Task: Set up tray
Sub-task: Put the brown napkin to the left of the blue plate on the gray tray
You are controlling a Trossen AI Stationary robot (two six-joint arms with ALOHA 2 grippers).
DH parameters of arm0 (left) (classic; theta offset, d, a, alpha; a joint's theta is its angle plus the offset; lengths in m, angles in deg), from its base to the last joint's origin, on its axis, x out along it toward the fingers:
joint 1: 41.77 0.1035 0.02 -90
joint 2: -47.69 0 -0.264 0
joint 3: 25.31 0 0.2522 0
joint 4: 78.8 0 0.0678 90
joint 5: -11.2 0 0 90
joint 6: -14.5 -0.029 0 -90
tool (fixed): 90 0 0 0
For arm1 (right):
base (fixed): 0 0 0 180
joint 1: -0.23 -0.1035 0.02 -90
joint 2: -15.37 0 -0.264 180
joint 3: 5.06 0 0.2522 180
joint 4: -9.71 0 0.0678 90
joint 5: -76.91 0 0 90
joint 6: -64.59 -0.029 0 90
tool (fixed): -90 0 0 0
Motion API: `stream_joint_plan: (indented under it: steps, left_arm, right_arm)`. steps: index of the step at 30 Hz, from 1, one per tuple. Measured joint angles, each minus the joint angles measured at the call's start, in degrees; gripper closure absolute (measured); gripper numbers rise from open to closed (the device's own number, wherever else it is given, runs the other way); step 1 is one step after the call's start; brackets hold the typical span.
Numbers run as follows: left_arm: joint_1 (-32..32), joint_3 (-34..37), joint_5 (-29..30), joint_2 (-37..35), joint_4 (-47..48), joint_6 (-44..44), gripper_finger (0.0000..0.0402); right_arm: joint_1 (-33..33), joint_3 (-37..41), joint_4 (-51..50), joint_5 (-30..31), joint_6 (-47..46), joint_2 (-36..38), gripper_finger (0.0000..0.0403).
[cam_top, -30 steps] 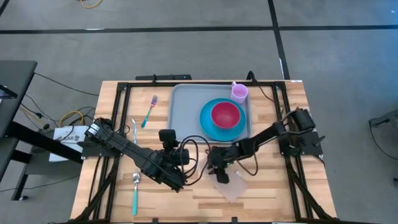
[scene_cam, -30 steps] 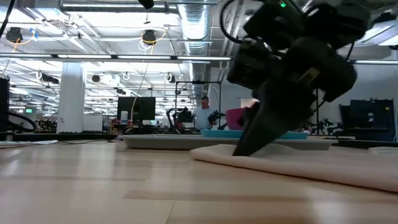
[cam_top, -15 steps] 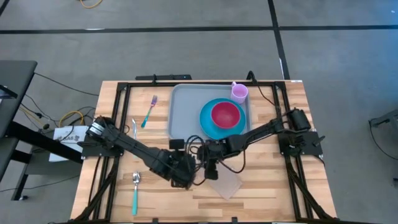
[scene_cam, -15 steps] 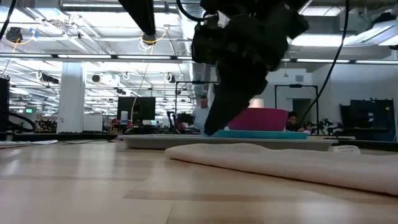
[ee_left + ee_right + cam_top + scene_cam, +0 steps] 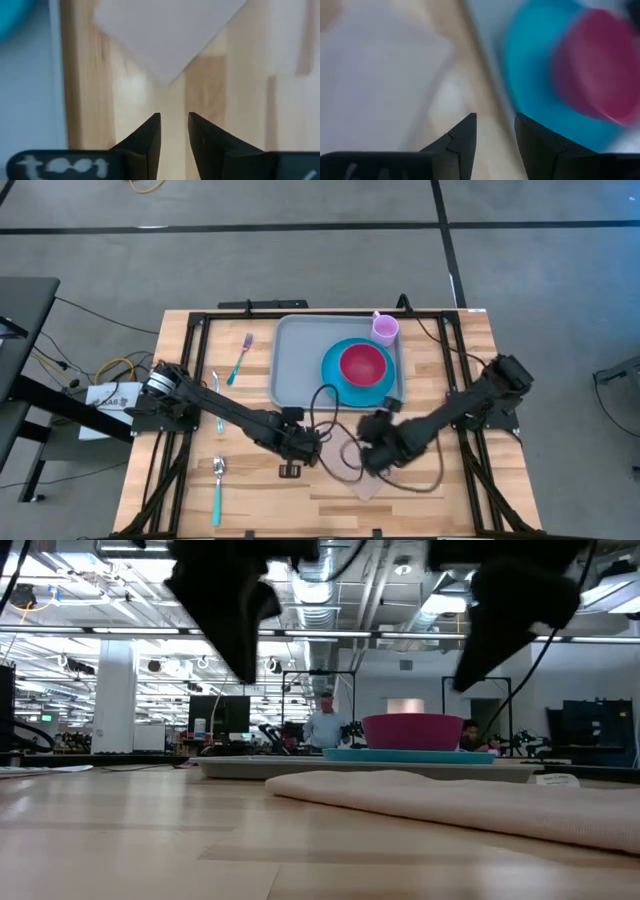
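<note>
1. Tray (image 5: 300, 360), pale grey-blue with rounded corners, lies in the upper middle of the high view on the wooden table (image 5: 450, 490); in the low view it shows as a thin grey slab across the middle of the frame.
2. At the left of the high view, a spoon with a teal handle (image 5: 217, 488) lies near the table's lower left, and a fork with a teal handle (image 5: 240, 358) lies in the upper left, just beside the tray's left rim.
3. The left gripper (image 5: 300, 448) hangs just below the tray's lower edge, left of centre; in the left wrist view its fingers (image 5: 145, 142) stand slightly apart with nothing between them, pointing at a corner of the napkin.
4. The tan napkin (image 5: 362, 470) lies flat on the wood below the tray, between and under the two grippers; in the low view it spreads across the foreground.
5. On the tray's right half sits a bright-blue plate (image 5: 357, 385) with a magenta bowl (image 5: 363, 364) on it.
6. The right gripper (image 5: 372, 442) hovers above the napkin, just below the plate; its jaws are a little apart and hold nothing.
7. A lilac cup (image 5: 385, 329) stands at the tray's upper right corner.
</note>
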Motion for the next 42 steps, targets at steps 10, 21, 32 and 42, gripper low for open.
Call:
stream_joint_plan:
  steps: [10,21,32,42]
  left_arm:
    - [6.1,8.3,-5.1,-4.8,-3.5,-1.8,0.0313]
    - [7.4,35.9,-12.7,-17.9,-47.1,10.9,0.0313]
    - [7.9,39.5,-9.5,-15.9,-57.0,12.8,0.0312]
    - [8.1,38.6,-9.0,-8.1,-58.9,21.0,0.0268]
  right_arm:
    - [-12.1,0.0,-24.2,10.1,-32.2,0.5,0.0274]
    - [-12.5,0.0,-25.5,10.1,-33.7,0.5,0.0274]
    - [-8.6,0.0,-24.5,9.8,-32.8,0.4,0.0274]
    - [-8.5,0.0,-23.7,9.7,-32.4,0.4,0.0274]
